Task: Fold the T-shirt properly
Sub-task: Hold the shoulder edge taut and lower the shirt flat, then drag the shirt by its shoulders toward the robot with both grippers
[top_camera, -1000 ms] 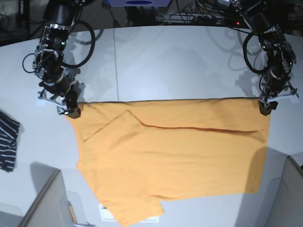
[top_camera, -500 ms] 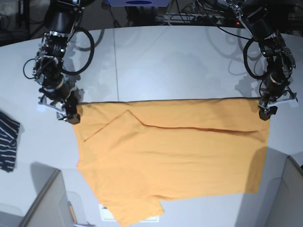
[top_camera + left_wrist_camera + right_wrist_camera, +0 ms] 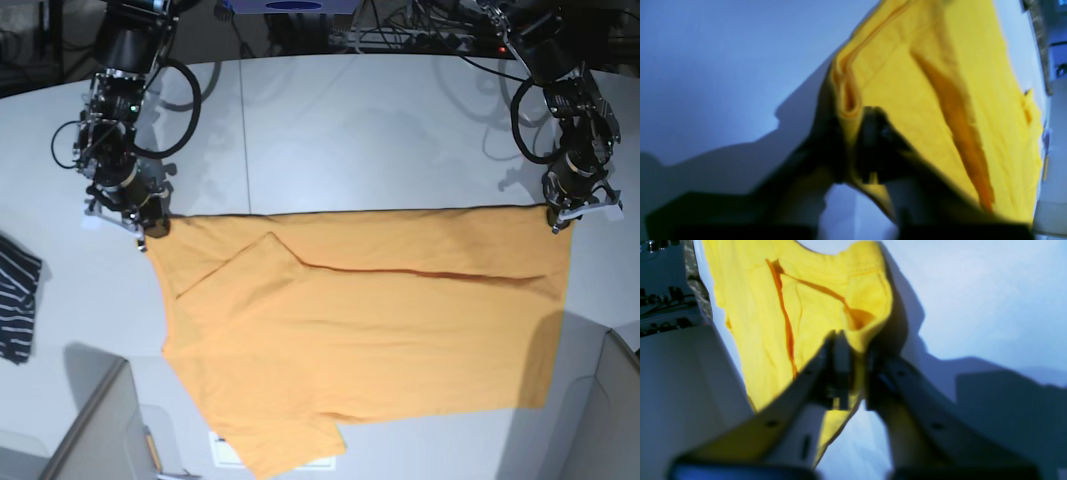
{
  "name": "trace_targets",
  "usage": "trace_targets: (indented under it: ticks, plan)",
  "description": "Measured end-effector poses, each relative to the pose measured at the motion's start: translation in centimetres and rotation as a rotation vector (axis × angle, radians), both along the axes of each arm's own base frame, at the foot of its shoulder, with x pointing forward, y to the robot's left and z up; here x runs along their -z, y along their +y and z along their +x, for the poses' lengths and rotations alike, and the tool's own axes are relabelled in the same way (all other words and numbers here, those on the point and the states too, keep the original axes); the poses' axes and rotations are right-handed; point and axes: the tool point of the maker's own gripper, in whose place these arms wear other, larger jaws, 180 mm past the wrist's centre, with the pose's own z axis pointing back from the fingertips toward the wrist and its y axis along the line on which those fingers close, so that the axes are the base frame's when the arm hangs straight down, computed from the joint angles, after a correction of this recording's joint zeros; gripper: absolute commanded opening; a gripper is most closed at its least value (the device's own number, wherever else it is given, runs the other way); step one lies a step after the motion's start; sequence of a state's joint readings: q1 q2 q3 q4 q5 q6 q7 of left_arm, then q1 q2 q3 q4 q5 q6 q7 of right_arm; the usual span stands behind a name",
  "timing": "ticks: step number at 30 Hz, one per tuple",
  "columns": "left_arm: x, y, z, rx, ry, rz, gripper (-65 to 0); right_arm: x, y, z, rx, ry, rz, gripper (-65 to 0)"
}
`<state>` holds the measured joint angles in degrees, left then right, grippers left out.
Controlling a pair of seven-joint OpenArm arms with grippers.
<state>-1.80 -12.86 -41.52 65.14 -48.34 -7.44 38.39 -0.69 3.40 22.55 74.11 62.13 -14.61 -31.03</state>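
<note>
I have the T-shirt (image 3: 360, 330) lying flat on the white table (image 3: 330, 130), spread wide, its far straight edge running between my two arms. A sleeve is tucked over onto the body near the corner under the right arm.

Step in hand, as I judge it: the grab at the two far corners, ahead of a fold toward the near side.

- Right gripper (image 3: 150, 218): clenched on the shirt's far corner. In the right wrist view the yellow cloth bunches between the fingers (image 3: 840, 356) and hangs below them.
- Left gripper (image 3: 560, 218): clenched on the opposite far corner. Left wrist view is blurred, but the hem is pinched in the dark jaws (image 3: 853, 143).

Next move, I reckon: lift both corners together, keep the edge taut between them, carry it over toward the near hem. Uneven height or pace would skew the fold; a thin pinch could slip.

Against the earlier frames: both grippers stood spread at the corners a moment ago; now both are shut on cloth. Each sits slightly farther back from the shirt's body. The shirt itself lies as it did, not yet lifted. A dark striped garment (image 3: 18, 300) sits well apart from the shirt, past its right-arm side, unmoved.
</note>
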Motion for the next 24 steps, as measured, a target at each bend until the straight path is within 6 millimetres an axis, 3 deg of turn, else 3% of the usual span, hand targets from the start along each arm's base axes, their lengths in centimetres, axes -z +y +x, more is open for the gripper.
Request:
trace_targets:
  ticks: [7, 14, 17, 24]
  plan:
    - [-0.1, 0.1, -0.1, 0.005, 0.003, 0.004, -65.0, 0.0, 0.0, -0.1, 0.005, 0.006, 0.009, -65.0]
    - [-0.9, 0.5, -2.4, 0.030, 0.028, 0.073, -65.0, 0.3, -0.1, -1.2, -0.012, 0.032, 0.053, -65.0]
    - [-1.5, 0.6, -3.1, 0.046, 0.027, 0.100, -65.0, 0.2, -0.1, -2.3, -0.027, 0.037, 0.044, -65.0]
    - [-1.2, 0.3, -7.0, 0.089, 0.094, 0.151, -65.0, -0.9, -0.5, -6.3, -0.058, 0.063, -0.024, -65.0]
